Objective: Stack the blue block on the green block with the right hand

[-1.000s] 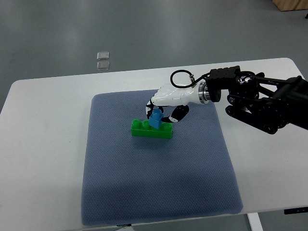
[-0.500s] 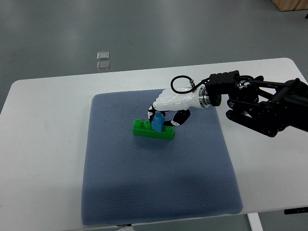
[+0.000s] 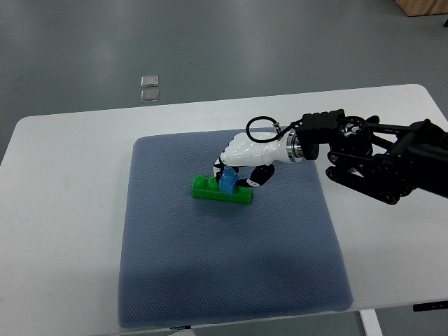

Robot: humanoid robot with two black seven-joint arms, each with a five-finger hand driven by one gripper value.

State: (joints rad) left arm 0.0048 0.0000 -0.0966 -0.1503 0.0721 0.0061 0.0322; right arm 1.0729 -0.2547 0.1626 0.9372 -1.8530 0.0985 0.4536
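Now right hand, white with black fingertips, reaches in from the frame's right, fingers curled narrow around blue block. Blue block sits on top of green block, near its middle, at centre of the grey-blue mat on the white table. Versus a second ago, hand sits slightly lower; green block barely shifted. Left hand unseen.
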